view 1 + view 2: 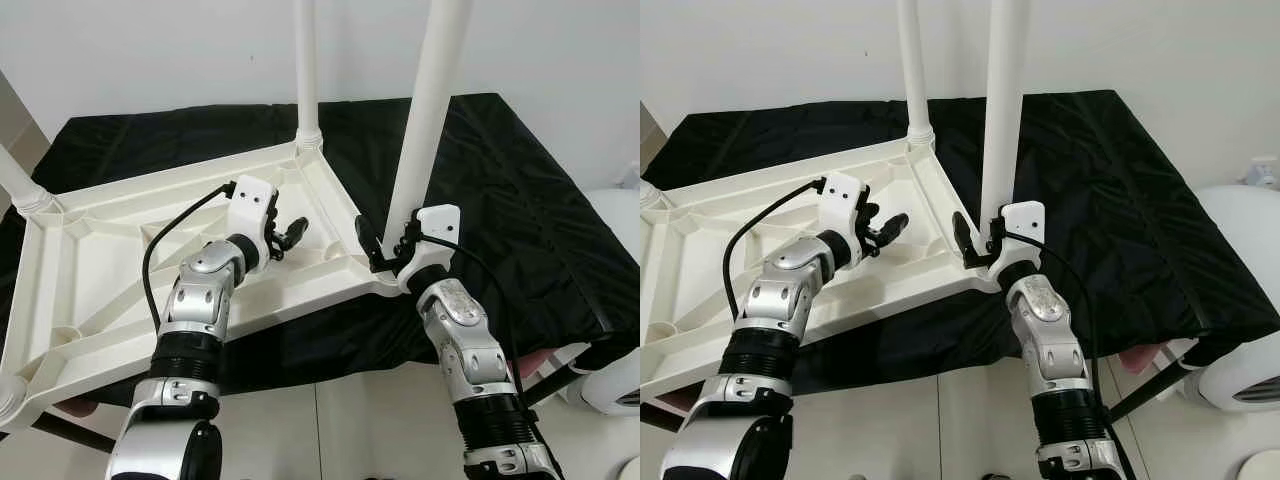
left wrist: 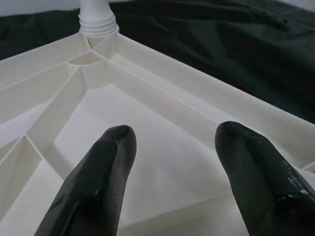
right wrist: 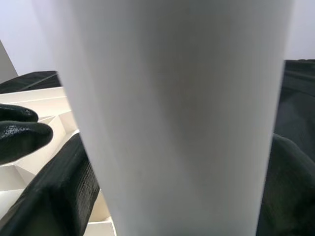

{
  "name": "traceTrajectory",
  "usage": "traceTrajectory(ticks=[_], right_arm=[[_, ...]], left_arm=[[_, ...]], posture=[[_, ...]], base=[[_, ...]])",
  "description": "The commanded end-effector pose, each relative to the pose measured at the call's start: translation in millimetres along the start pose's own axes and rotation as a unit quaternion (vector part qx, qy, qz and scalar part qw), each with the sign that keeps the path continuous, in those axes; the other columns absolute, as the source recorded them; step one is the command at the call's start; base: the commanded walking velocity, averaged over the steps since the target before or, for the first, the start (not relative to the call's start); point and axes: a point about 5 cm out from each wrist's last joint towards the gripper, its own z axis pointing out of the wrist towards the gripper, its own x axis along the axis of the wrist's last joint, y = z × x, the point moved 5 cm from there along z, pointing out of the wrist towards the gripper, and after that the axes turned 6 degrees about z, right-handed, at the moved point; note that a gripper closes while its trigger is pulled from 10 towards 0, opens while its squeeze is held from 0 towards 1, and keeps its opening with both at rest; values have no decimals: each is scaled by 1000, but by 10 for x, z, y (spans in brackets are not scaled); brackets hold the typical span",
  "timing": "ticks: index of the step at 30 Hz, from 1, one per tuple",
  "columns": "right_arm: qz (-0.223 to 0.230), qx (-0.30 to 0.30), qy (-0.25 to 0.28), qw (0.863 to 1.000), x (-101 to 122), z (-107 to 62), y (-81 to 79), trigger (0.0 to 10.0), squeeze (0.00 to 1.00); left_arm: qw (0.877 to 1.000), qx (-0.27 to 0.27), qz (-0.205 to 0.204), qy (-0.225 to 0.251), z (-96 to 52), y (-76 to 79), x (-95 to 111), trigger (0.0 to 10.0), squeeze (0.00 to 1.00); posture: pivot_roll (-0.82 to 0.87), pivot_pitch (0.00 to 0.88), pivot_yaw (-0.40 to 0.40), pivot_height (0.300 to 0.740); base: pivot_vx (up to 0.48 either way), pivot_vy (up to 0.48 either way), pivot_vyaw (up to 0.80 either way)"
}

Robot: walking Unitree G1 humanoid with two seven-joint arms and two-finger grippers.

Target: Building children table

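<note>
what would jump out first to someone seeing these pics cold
A white plastic table top lies upside down on a black cloth, with white legs standing up from its corners. The right gripper is clamped around the near corner leg, while the left gripper hovers open over the ribbed underside.

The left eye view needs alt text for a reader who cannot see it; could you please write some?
The right gripper has its jaws around a white table leg standing at the near corner of an upturned white tabletop on a black cloth. The left gripper hovers open over the tabletop's ribbed underside.
</note>
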Motion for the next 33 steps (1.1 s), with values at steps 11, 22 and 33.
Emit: traceTrajectory(ticks=[11, 22, 33], right_arm=[[4, -15, -6, 1000, -138, -158, 25, 10000, 0], [12, -32, -3, 999, -172, -190, 62, 10000, 0], [9, -29, -3, 1000, -187, -169, 55, 10000, 0]], left_arm=[[974, 223, -15, 21, -283, -562, -89, 10000, 0], [970, 242, -11, 26, -391, -499, -164, 10000, 0], [963, 268, 9, 4, -471, -481, -265, 10000, 0]], posture=[[-126, 101, 88, 740], [-103, 93, 67, 740], [-75, 85, 34, 740]], base=[[0, 0, 0], [0, 0, 0], [0, 0, 0]])
